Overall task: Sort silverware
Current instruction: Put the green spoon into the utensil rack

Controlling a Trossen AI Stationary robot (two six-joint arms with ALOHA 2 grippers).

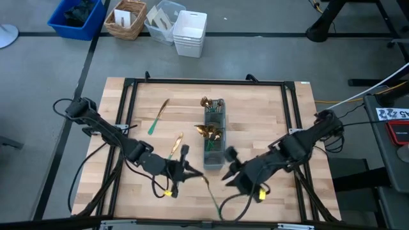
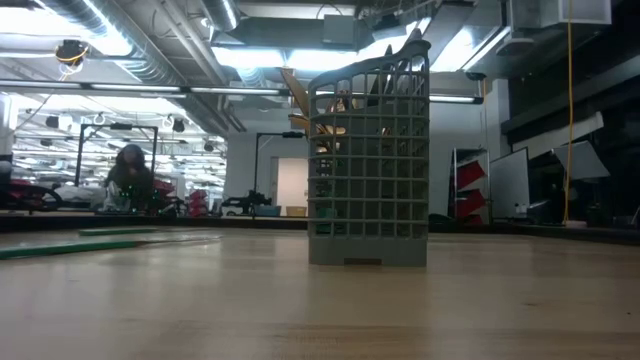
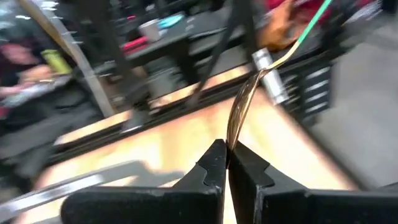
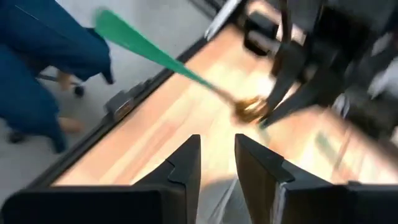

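Nearest the front edge of the worktop [image 1: 268, 128], the left gripper [image 1: 187, 168] was clenched on a spoon [image 3: 239, 115], pinching its gold head so the green handle stuck out towards the right gripper [image 1: 229, 167], which hung released just beside, its handover just done. Beyond them stood the grey caddy [image 1: 213, 137], already holding several gold-headed pieces. Farther left, a knife [image 1: 157, 117] and another piece [image 1: 175, 144] lay loose on the wood, awaiting sorting.
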